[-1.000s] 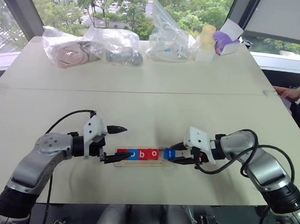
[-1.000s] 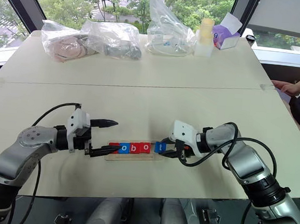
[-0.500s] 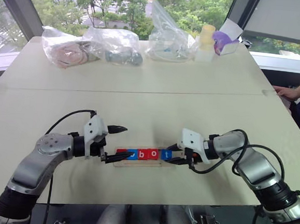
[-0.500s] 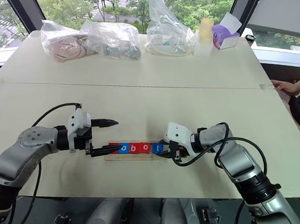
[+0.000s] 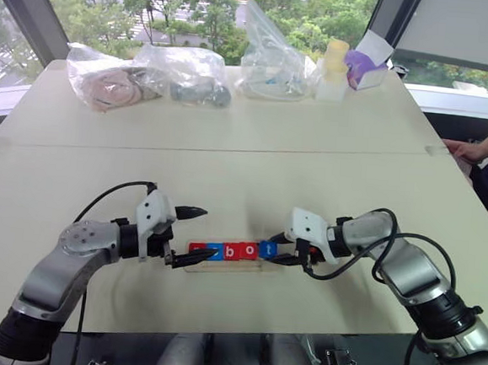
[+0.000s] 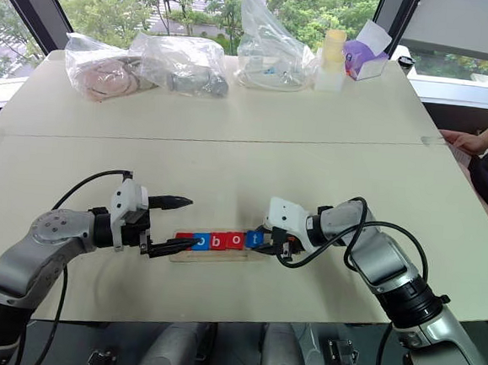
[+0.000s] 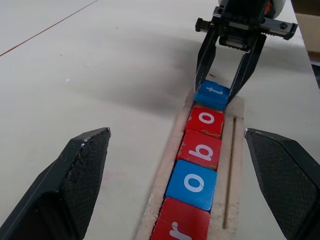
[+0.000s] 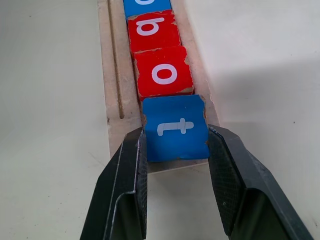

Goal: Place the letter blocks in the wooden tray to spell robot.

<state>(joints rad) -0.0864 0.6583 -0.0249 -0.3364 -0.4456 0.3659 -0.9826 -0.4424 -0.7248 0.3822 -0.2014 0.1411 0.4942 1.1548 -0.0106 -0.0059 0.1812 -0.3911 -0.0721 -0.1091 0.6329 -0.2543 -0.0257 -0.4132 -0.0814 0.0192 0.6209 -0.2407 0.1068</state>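
You see the wooden tray [image 7: 235, 150] lying long between both grippers, letter blocks [image 7: 202, 150] in one row. The right gripper [image 8: 175, 150] pinches the blue t block [image 8: 176, 127] at the tray's end. The left gripper [image 5: 191, 236] stands wide at the tray's other end.

- The wooden tray [image 7: 235, 150] is a long, narrow strip of pale wood with a thin groove along one side; it lies flat on the table, near its front edge
- The letter blocks sit in a row in the tray, faces up, edge to edge, reading r, o, b, o, t
- The red "r" block [image 7: 181, 231] is at the robot's left end
- The blue "o" block [image 7: 192, 183] comes next, then the red "b" block [image 7: 201, 149] and the red "o" block [image 7: 206, 119]
- The blue "t" block [image 8: 175, 127] lies at the tray's right end, touching the red "o", its outer edge reaching the tray's end
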